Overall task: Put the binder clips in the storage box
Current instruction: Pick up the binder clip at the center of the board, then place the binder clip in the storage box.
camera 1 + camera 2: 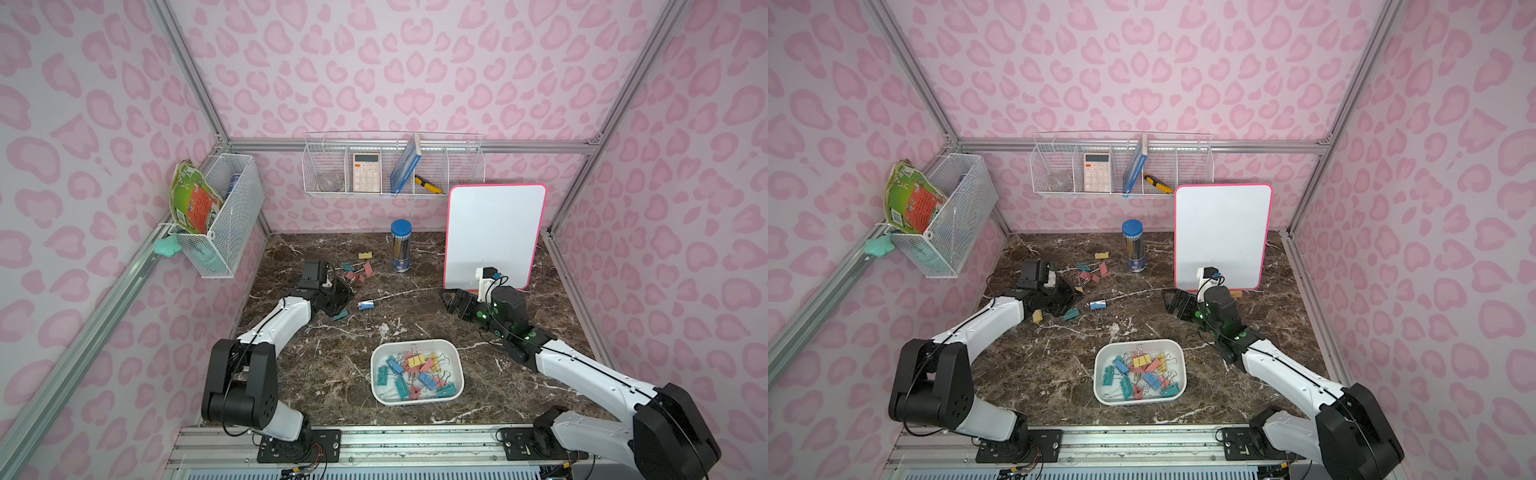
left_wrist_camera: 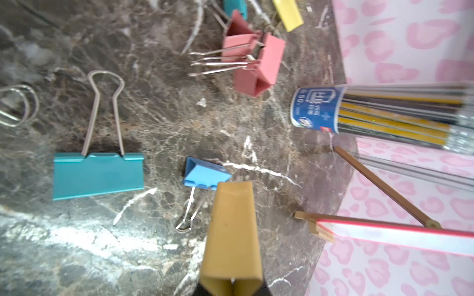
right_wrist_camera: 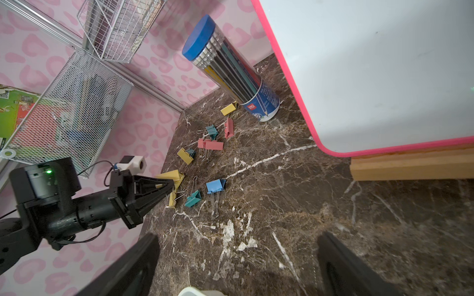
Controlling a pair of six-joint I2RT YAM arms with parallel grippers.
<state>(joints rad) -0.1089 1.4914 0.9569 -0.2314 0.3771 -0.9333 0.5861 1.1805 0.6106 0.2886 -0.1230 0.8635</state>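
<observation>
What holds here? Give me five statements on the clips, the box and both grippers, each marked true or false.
1. The left gripper is shut on a yellow binder clip. True.
2. The right gripper holds a pink clip. False: its jaws stand open with nothing between them.
3. The storage box is empty. False: many binder clips already lie in it.
4. A blue binder clip lies on the table, outside the box. True.
5. The pencil tube lies on its side. False: it stands upright near the back wall.
</observation>
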